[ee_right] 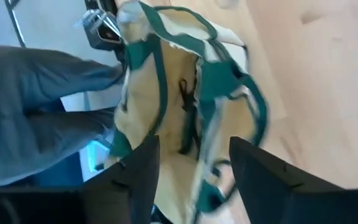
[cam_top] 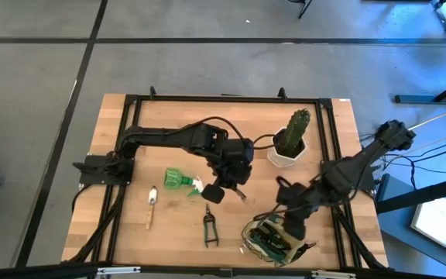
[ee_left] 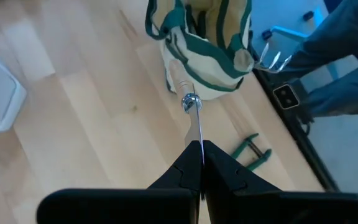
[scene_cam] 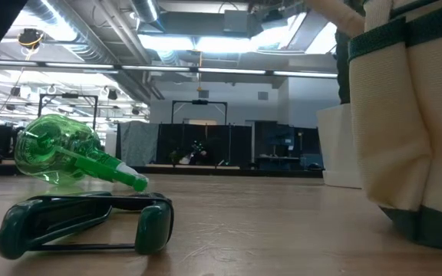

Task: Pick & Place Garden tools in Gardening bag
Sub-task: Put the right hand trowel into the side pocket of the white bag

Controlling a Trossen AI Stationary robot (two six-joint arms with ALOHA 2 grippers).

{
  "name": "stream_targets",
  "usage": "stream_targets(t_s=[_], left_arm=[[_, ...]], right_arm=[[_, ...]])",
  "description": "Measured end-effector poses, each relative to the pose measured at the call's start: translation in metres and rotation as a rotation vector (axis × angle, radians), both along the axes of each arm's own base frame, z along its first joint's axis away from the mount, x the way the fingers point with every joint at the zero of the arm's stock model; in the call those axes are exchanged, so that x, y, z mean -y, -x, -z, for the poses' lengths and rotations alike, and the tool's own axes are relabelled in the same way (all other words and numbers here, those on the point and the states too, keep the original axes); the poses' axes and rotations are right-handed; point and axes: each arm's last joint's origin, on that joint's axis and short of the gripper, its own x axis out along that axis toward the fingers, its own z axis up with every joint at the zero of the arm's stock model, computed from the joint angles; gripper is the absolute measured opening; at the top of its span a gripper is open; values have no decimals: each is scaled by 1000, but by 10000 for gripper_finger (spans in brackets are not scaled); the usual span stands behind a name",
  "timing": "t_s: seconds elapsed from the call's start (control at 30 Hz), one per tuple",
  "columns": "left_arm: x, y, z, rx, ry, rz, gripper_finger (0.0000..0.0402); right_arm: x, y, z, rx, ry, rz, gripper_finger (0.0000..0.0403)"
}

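Workshop hall with grey floor and bright ceiling lights

A wooden counter (cam_top: 169, 232) stands on a grey concrete floor (cam_top: 207, 70) crossed by dark seams. Beyond it, exposed ducts (scene_cam: 90, 46) and lit ceiling panels (scene_cam: 229, 42) hang above dark frames (scene_cam: 202, 130) and benches.

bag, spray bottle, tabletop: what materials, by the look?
Gardening bag: looks like woven canvas, matte khaki with green trim; it slumps and creases. Spray bottle: translucent green plastic, glossy; light passes through. Table: likely pale wood, with visible grain and plank seams.
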Motion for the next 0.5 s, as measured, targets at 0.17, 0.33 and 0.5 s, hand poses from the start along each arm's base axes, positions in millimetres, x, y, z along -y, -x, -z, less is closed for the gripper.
stream_targets(t_s=[0.17, 0.33, 0.5], left_arm=[[2, -1, -1, 28, -7, 23, 1], [18, -2, 4, 30, -20, 99, 1], [25, -1, 4, 41, -29, 132, 1]], right_arm=[[-14, -21, 15, 5, -52, 66, 202], [-20, -36, 31, -20, -52, 104, 189], [-22, -40, 47, -91, -1, 117, 170]])
